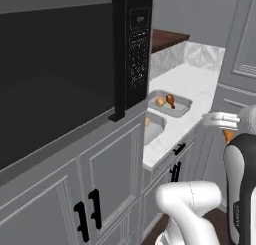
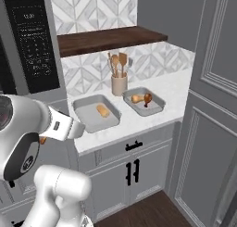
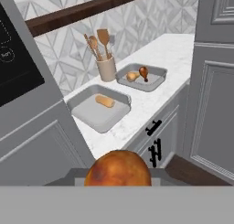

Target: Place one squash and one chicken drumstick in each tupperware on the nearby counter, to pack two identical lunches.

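The gripper (image 3: 118,182) is clamped on the orange drumstick (image 3: 118,169), carried off the counter's (image 3: 164,58) edge. The near tray (image 3: 98,109), holding only a long squash (image 3: 104,101), lies ahead and slightly left of it; the far tray (image 3: 141,77), already full, sits beyond.

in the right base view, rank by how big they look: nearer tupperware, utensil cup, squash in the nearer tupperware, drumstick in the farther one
1. Nearer tupperware
2. Utensil cup
3. Squash and drumstick: look about alike, so not ranked.
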